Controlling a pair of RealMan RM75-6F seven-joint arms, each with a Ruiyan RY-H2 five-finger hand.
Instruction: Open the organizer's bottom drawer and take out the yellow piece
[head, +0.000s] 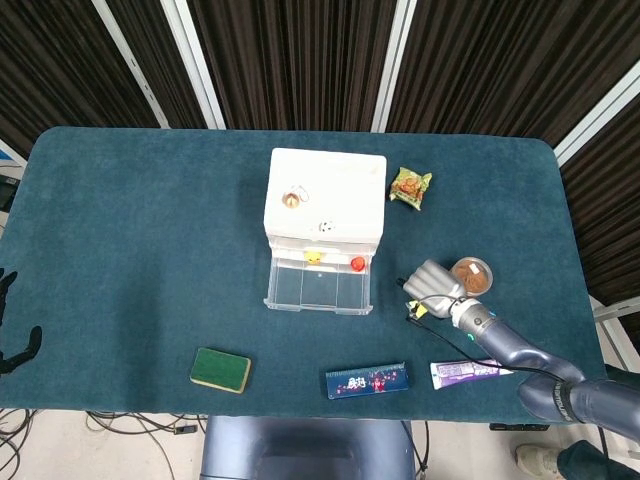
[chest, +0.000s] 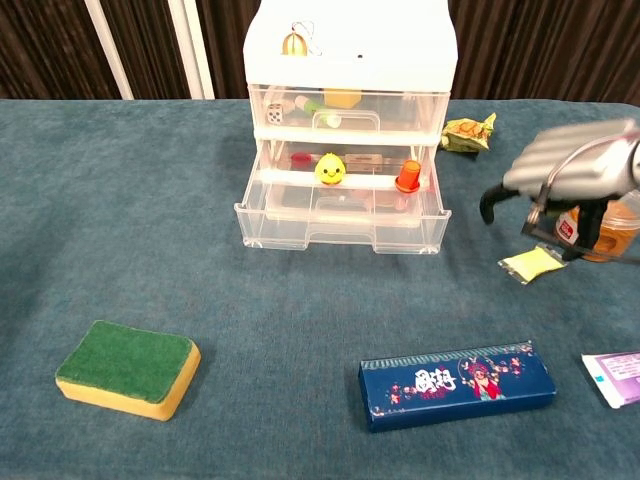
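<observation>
The right hand (chest: 572, 165) hangs at the right edge of the chest view, its fingers curved downward but apart and closed on nothing; it holds nothing. Just below and slightly left of it, the yellow piece (chest: 532, 264) lies flat on the table (chest: 150, 230), one fingertip still meeting its right end in this view. In the head view the same hand (head: 433, 283) sits right of centre, and the piece there is only a small yellow speck at its lower left edge, so I cannot be sure from above that the fingers are fully clear of it.

The organizer (chest: 348, 120) stands in the upper middle of the chest view, its bottom drawer (chest: 340, 222) pulled out towards the camera and looking empty. By my reading the piece is out and set down, so the step in hand is the release and withdrawal. To do it well, the hand should lift straight up, fingers kept apart, so that nothing drags the piece along the cloth. It should also mind the jar (chest: 600, 228) just behind it at the right edge, since a sideways swing could knock it.

The left hand (head: 10, 330) shows only as dark fingers at the far left edge of the head view, too little to tell how it is set.
</observation>
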